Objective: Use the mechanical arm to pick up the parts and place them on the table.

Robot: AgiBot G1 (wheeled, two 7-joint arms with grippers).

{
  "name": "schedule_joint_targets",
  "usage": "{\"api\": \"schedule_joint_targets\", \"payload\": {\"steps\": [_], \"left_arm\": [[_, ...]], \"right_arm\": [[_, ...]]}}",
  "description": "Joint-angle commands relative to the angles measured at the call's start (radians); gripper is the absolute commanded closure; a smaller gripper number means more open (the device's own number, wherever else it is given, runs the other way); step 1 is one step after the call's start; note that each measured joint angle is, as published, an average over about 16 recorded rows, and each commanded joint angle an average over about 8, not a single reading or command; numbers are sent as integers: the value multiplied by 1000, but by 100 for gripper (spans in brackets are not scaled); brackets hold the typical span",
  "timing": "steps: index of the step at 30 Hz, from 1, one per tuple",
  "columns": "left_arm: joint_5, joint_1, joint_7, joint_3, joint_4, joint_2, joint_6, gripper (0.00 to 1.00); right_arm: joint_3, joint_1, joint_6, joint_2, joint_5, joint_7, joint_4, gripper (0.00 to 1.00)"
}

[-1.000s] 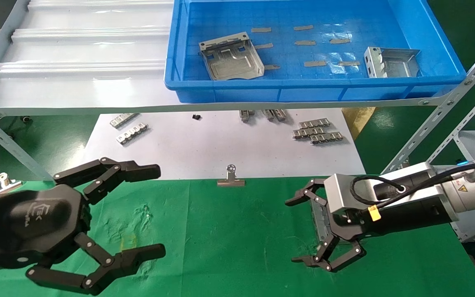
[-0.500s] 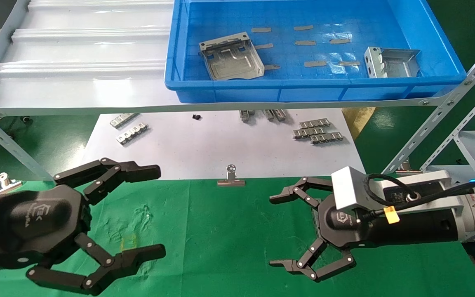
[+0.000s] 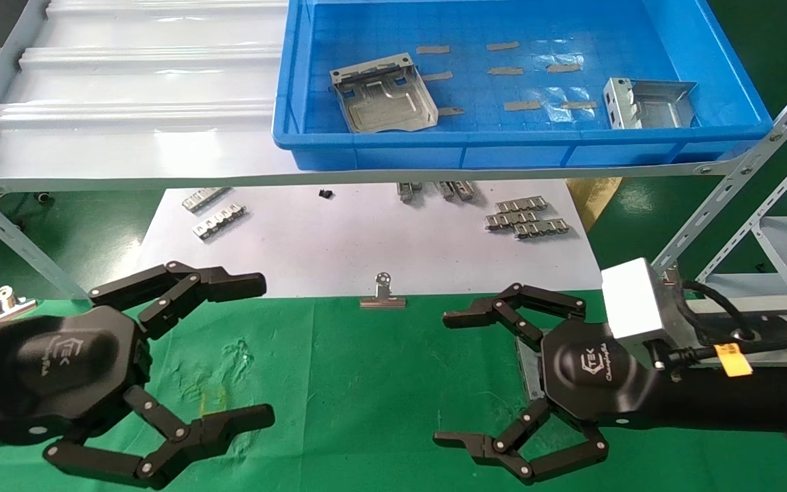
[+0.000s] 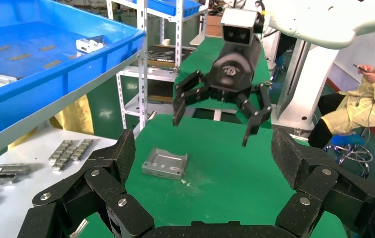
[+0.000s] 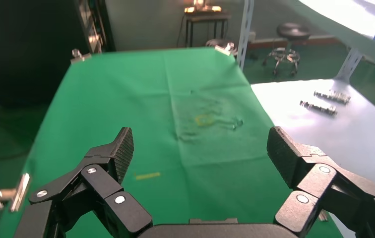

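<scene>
Two silver parts lie in the blue tray, one at its left (image 3: 383,94) and one at its right (image 3: 647,104). Another part (image 4: 165,162) rests flat on the green table (image 3: 366,383); in the head view only its edge (image 3: 529,365) shows behind my right hand. My right gripper (image 3: 448,377) hovers above and just in front of that part, open and holding nothing (image 5: 200,148). The left wrist view shows the right gripper (image 4: 214,126) lifted clear of the plate. Over the cloth's left side my left gripper (image 3: 260,347) stays open and empty.
The blue tray (image 3: 503,154) sits on a raised shelf with slotted rails (image 3: 742,184) at the right. Below it a white sheet (image 3: 366,239) carries ridged strips (image 3: 523,217). A binder clip (image 3: 382,295) pins the cloth's far edge. A person in yellow (image 4: 374,99) sits beyond the table.
My right gripper, which straddled the part on the cloth with fingers pointing down, has lifted, drawn back to the right and turned level. The part stays on the cloth. The left arm is unmoved.
</scene>
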Motion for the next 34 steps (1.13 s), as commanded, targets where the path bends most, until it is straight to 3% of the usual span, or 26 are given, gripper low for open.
{"api": "schedule_joint_targets", "payload": {"steps": [1,19,34], "left_arm": [[0,0,0,0,0,0,0,0],[0,0,0,0,0,0,0,0],[0,0,0,0,0,0,0,0]], "right_arm": [[29,-26,1,8,18,12,19,0],[269,-241,12,79,170,114,180,0],[280,-251,14,83,179,117,188,0]]}}
